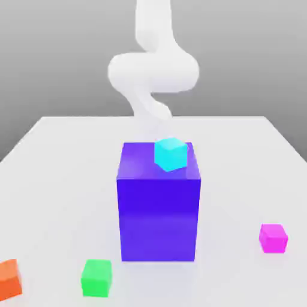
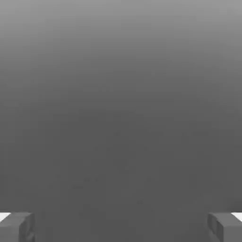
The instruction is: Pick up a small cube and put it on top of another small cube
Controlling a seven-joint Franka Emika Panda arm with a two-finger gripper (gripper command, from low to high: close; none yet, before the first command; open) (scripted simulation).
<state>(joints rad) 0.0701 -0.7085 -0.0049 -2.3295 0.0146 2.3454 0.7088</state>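
Note:
The small magenta-pink cube (image 1: 273,238) lies on the white table at the exterior view's right, near the front. A cyan cube (image 1: 171,153) rests on top of the big blue-purple block (image 1: 158,210) in the middle. A green cube (image 1: 96,277) sits on the table at the front left. My white arm (image 1: 153,72) curls down behind the block, well away from the pink cube. In the hand view my gripper (image 2: 121,228) is open, its grey fingertips (image 2: 17,227) far apart with nothing between them, facing a plain grey background.
An orange cube (image 1: 9,280) lies at the front left edge of the exterior view. The table (image 1: 60,180) spreads white and flat around the tall block, which stands between my arm and the front cubes.

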